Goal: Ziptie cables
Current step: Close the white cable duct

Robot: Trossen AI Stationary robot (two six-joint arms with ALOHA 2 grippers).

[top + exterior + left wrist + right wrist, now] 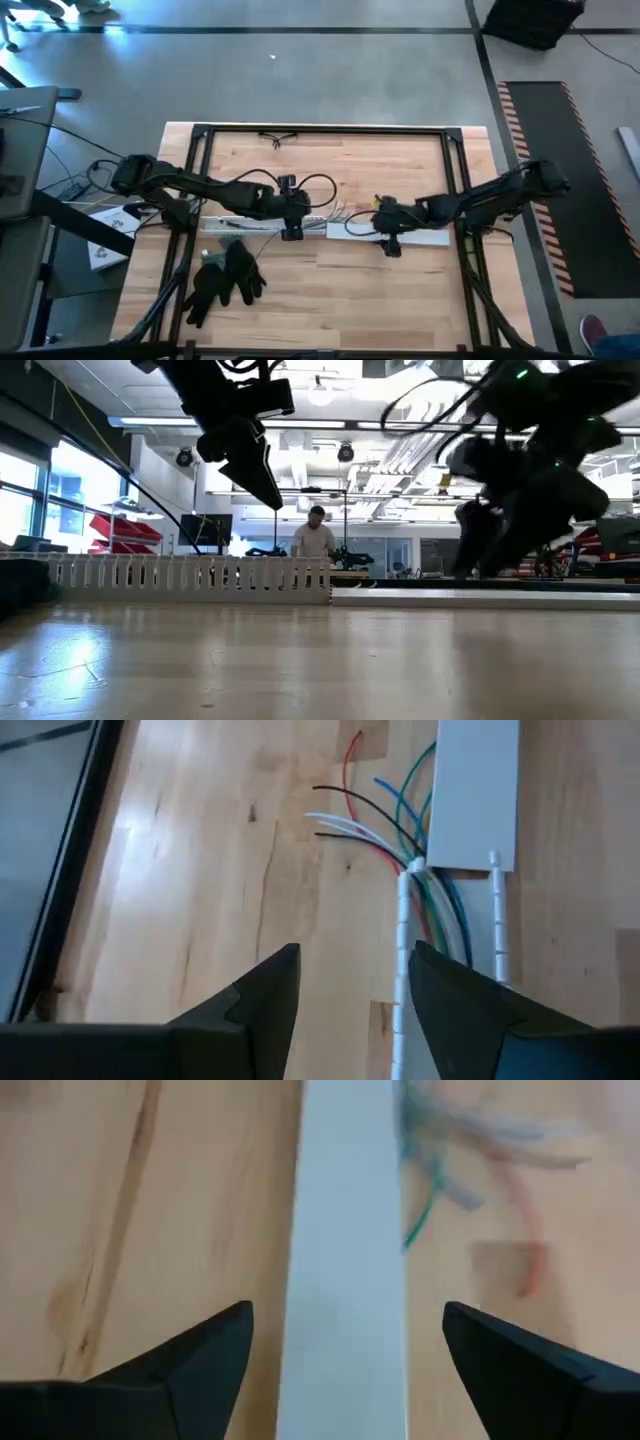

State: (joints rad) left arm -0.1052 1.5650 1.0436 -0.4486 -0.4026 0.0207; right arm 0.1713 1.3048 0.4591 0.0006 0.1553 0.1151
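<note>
1. Step in hand, as I judge it: approach. No ziptie is on the cables (pixel 400 830) yet.
2. The cables fan out on the worktop (pixel 330 290) from the gap between the slotted channel (pixel 255 224) and its flat cover (pixel 345 1280).
3. Left tool (pixel 350 995) hangs spread wide beside them, empty; right tool (pixel 345 1345) straddles the cover, wide, empty.
4. Next: gather the strands.
5. Count: two tools, one channel, one cover, roughly eight wires, one pair of black gloves (pixel 225 280).

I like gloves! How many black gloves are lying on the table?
2 black gloves, lying together in a pile on the table's front-left part, near the left arm. Another could hide underneath.
</note>
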